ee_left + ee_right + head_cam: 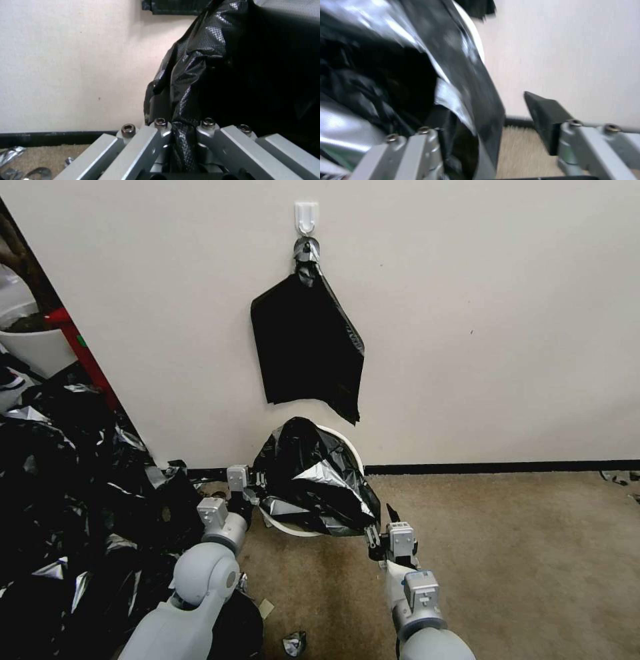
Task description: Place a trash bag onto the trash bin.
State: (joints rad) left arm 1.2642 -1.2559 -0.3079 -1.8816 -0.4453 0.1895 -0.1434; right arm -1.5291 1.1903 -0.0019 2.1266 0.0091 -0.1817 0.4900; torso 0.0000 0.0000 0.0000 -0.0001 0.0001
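carpet below, trash bag [313, 480] hides most of trash bin [353, 450].

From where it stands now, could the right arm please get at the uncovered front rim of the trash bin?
Probably yes. The right gripper, open, sits beside the trash bag at the trash bin's front right; bare white rim shows just below the bag. The left gripper, shut on the bag's other side, is clear of that path.

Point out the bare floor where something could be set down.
Free: the carpet right of the trash bin and right hand, up to the baseboard. Crowded: the heap of black plastic scraps at left.
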